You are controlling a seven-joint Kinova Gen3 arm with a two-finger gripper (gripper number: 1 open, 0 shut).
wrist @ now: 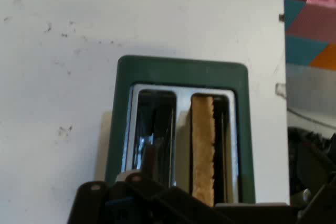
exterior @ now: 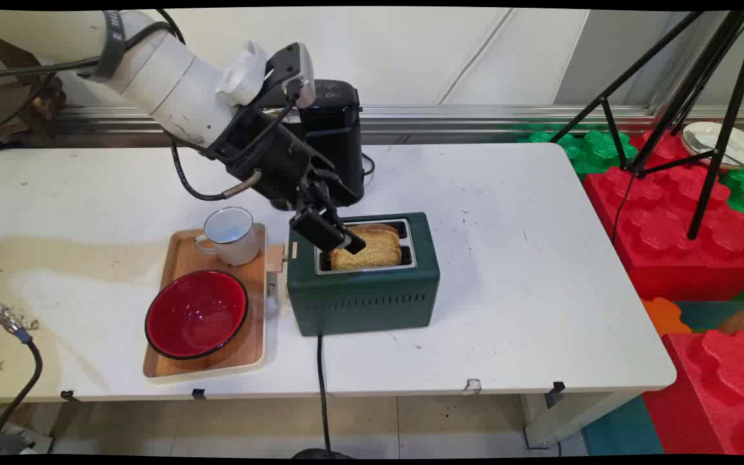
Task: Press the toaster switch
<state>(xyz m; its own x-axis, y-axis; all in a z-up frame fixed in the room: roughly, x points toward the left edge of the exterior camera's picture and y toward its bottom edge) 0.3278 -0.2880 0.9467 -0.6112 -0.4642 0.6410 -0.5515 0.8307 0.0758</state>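
A dark green two-slot toaster (exterior: 362, 297) stands mid-table. One slice of brown bread (exterior: 372, 253) sticks up out of its near slot. My gripper (exterior: 340, 240) hangs over the toaster's left end, its tip right at the slice's left edge. In the hand view the toaster (wrist: 181, 69) lies straight ahead. There the bread (wrist: 202, 150) fills the right slot, the left slot (wrist: 155, 129) shows only metal, and my black linkage (wrist: 131, 203) covers the near end of both.
Left of the toaster a wooden tray (exterior: 178, 258) carries a red bowl (exterior: 196, 313) and a white mug (exterior: 230, 236). A black appliance (exterior: 336, 139) stands behind my arm. The toaster's cord (exterior: 321, 387) drops over the front edge. A tripod (exterior: 669, 116) and red foam blocks (exterior: 682, 219) stand to the right of the table.
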